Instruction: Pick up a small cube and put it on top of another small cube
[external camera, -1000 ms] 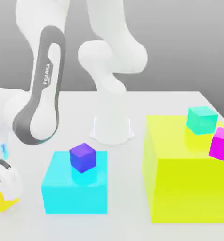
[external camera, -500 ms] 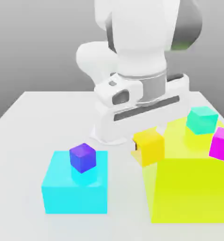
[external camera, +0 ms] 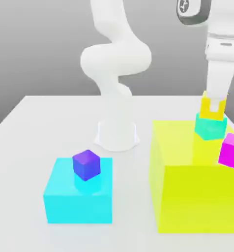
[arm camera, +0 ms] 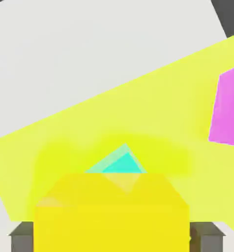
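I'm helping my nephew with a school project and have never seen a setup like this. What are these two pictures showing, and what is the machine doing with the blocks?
This is a computer simulation of a white robot arm with a two-finger gripper. One picture looks at the scene from outside; the other comes from a camera on the robot's hand, looking down past its fingers.

On the pale table sit two large blocks. The cyan block carries a small purple cube. The huge yellow-green block carries a small teal cube and a magenta cube.

The small yellow cube sits between the fingers, on top of the teal one. In the hand view, the yellow cube covers most of the teal cube. The fingers look closed, so the yellow cube seems still held, and I can't see a clear gap.
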